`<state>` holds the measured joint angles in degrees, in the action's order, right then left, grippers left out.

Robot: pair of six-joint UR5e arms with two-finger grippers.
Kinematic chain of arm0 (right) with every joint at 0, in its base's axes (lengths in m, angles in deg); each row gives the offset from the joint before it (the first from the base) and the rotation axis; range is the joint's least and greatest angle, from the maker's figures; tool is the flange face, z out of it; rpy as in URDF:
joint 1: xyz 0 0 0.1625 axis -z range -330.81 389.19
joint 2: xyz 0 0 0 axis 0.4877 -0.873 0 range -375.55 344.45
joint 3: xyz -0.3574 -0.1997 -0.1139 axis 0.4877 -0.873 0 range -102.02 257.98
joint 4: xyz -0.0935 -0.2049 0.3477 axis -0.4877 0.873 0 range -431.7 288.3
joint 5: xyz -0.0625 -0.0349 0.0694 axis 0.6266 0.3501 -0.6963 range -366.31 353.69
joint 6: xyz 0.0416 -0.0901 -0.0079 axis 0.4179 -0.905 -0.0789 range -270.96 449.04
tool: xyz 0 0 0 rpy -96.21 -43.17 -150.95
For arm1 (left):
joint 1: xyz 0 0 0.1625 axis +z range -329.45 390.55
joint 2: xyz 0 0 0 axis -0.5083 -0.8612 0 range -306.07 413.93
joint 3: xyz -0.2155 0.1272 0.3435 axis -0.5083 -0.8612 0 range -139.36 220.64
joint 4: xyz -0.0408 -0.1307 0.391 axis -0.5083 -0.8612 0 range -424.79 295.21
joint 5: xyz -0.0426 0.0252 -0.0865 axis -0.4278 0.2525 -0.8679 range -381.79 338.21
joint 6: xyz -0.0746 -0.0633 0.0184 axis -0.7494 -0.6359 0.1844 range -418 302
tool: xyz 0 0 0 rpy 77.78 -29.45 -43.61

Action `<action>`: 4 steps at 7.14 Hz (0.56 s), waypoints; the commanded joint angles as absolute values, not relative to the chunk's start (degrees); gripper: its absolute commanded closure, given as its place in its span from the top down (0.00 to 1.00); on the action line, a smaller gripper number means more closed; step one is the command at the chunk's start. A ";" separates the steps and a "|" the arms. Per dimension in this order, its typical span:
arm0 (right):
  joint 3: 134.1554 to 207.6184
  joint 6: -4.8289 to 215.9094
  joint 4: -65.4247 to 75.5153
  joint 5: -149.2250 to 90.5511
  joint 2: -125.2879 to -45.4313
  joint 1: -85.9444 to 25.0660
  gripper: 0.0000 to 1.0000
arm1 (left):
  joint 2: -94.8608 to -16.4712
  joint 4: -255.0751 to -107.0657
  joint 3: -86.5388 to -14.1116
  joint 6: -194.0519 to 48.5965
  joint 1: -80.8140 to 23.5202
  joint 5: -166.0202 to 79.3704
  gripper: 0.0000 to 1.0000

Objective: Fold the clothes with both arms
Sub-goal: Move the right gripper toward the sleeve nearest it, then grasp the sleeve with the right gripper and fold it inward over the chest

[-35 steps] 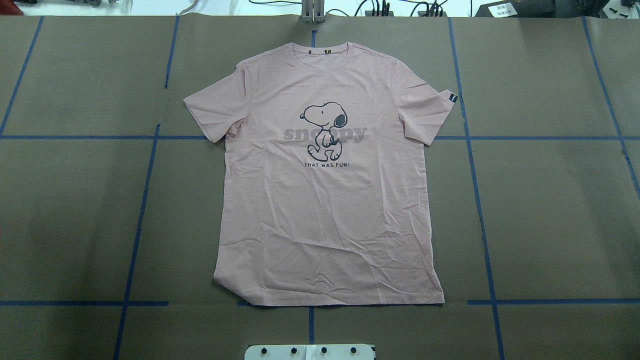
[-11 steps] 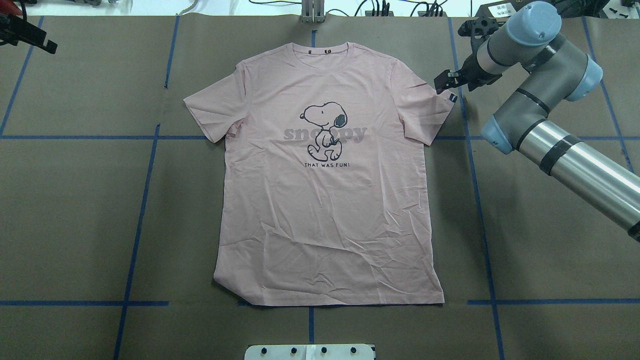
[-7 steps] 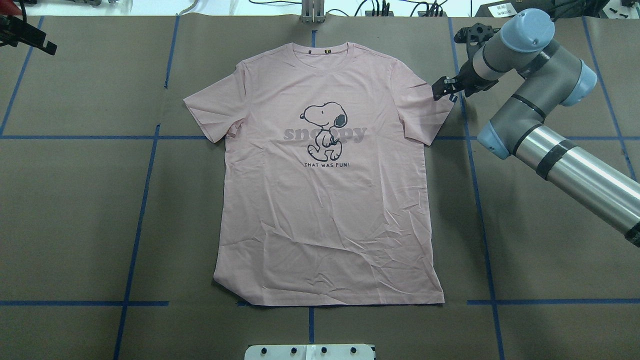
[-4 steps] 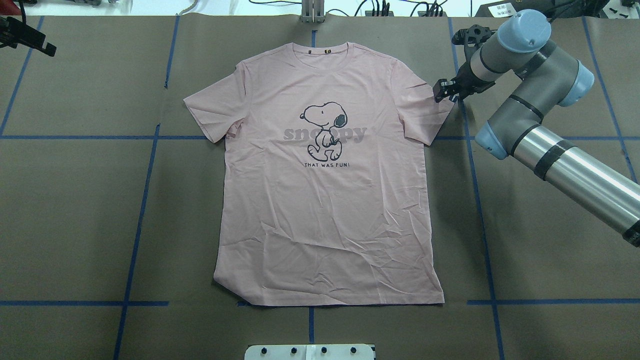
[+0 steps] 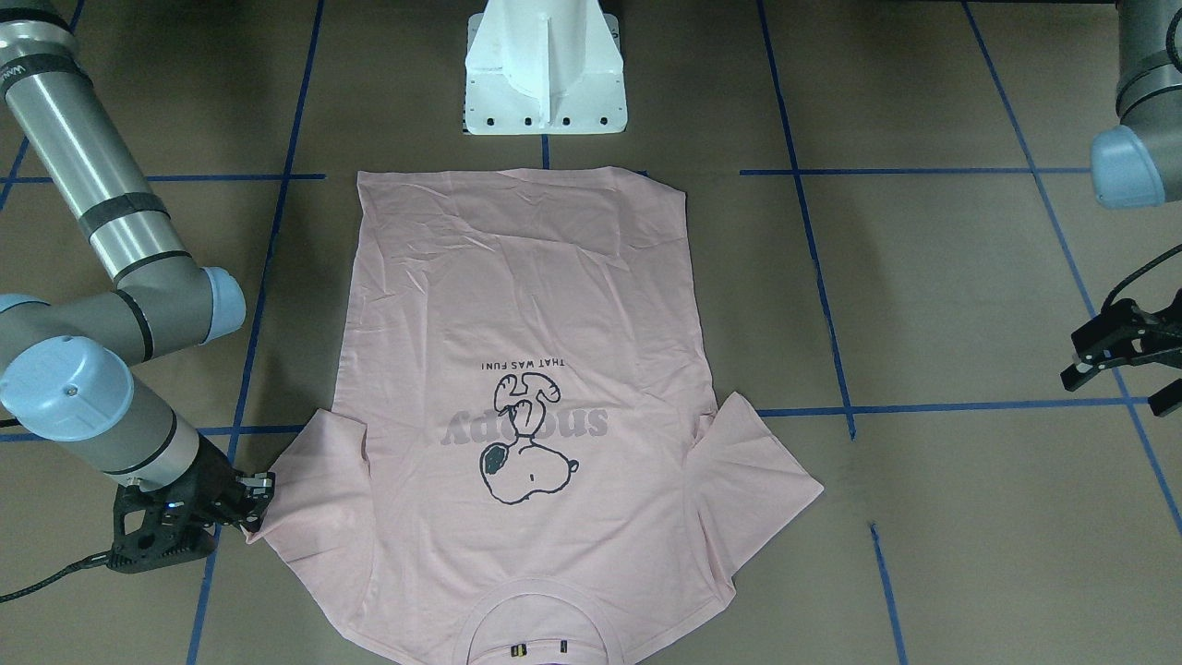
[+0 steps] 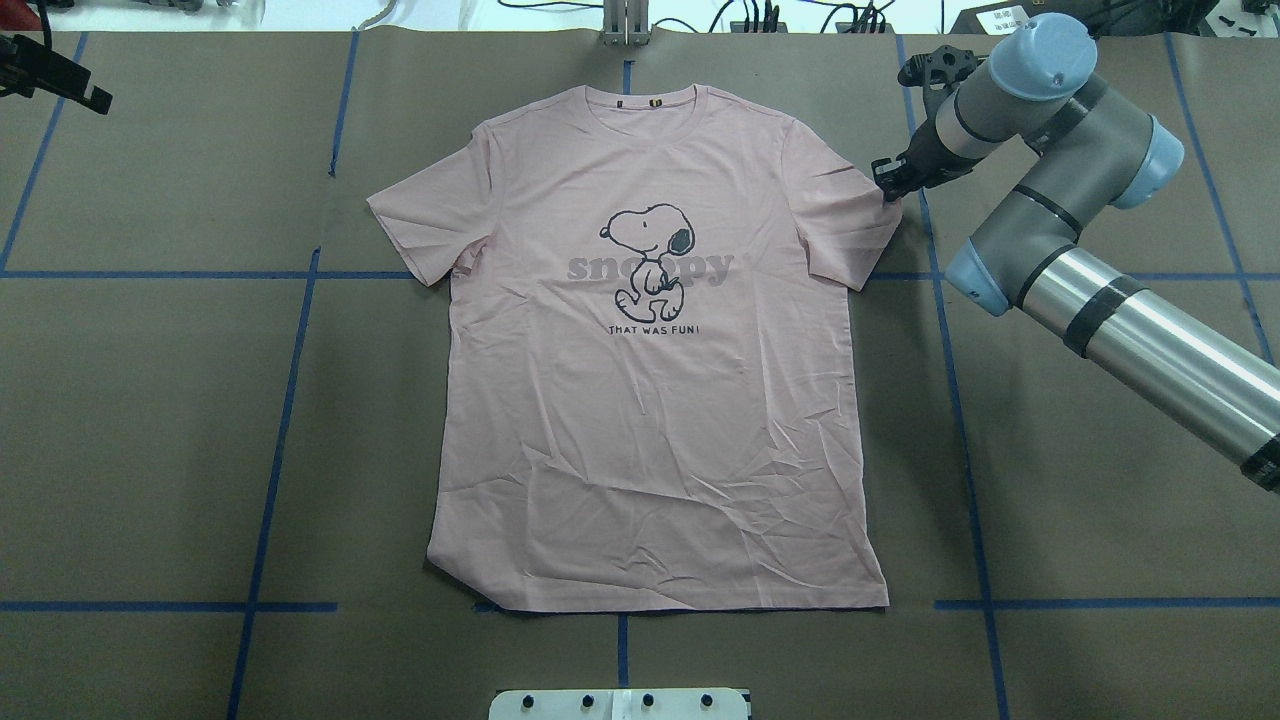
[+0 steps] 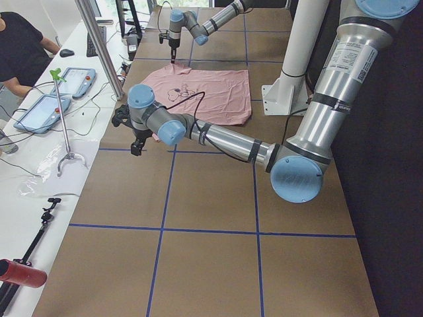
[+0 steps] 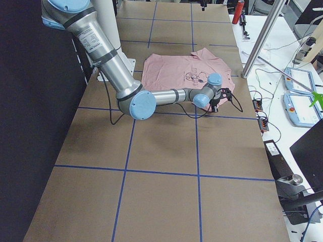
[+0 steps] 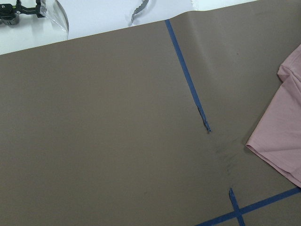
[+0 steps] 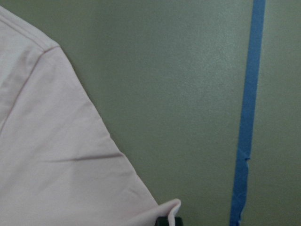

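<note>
The pale pink Snoopy T-shirt (image 6: 655,380) lies flat and face up on the brown table, collar at the far edge; it also shows in the front view (image 5: 517,305). My right gripper (image 6: 888,183) is down at the tip of the shirt's right sleeve (image 6: 850,215) and shut on its corner, hiding the black tag. In the right wrist view the sleeve corner (image 10: 167,205) curls up at the fingers. My left gripper (image 5: 1113,392) is open and empty, hovering far out beyond the left sleeve (image 6: 425,215). The left wrist view shows only that sleeve's edge (image 9: 282,141).
The white pedestal base (image 5: 545,69) stands at the near edge behind the shirt's hem. Blue tape lines (image 6: 280,430) grid the brown table cover. A side bench with tablets (image 7: 66,82), cables and a metal post (image 7: 99,46) runs along the far edge, with a person seated there.
The right arm came in and moved its gripper left and down onto the right sleeve tip, and its jaws closed there. The left gripper came in to the far left corner. The shirt has not shifted.
</note>
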<state>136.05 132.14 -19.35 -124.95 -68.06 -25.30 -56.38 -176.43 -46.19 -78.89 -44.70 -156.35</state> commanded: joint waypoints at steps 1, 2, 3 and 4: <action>143.14 132.19 -14.43 -126.88 -67.67 -25.21 0.00 | -56.20 -176.50 -46.19 -78.83 -44.77 -156.44 1.00; 147.72 133.15 -12.05 -128.99 -67.58 -25.12 0.00 | -56.20 -176.59 -46.19 -78.83 -44.77 -156.53 1.00; 150.11 133.60 -12.55 -128.84 -67.84 -23.21 0.00 | -56.20 -176.59 -46.28 -78.83 -44.86 -156.62 1.00; 149.79 136.12 -12.12 -127.88 -66.54 -21.02 0.00 | -56.20 -176.67 -46.19 -78.83 -44.86 -156.53 1.00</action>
<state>148.59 133.92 -12.69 -128.38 -67.47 -23.32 -56.21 -176.60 -46.22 -78.83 -44.83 -156.55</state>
